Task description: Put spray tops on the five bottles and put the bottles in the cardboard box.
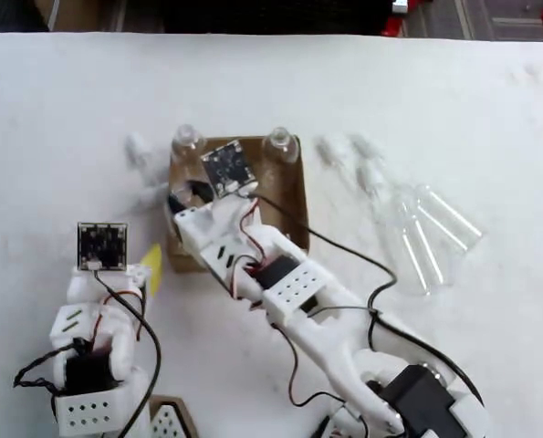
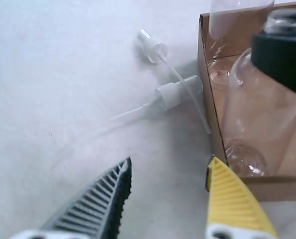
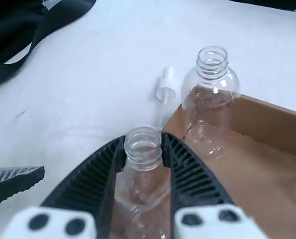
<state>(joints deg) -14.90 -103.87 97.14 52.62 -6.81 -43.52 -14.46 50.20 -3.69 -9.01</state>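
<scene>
Two arms at the table (image 1: 61, 109), and only one's got hold of anything. The right gripper (image 3: 144, 142) is over the cardboard box (image 1: 294, 187) with its black jaws pinched tight round the neck of an open-necked bottle (image 3: 143, 184). That one stands upright inside the box, against its left wall. A second bottle (image 3: 210, 99) stands in the far left corner and a third bottle (image 1: 280, 144) in the far right corner, both with open necks too. The left gripper (image 2: 170, 160) sits over the table just left of the box's near corner, jaws spread wide with nothing between them. Two spray tops (image 2: 175, 92) lie on the table just left of the box. Further spray tops (image 1: 362, 164) are off to its right, and beyond those some loose bottles (image 1: 426, 237) lie on their sides.
</scene>
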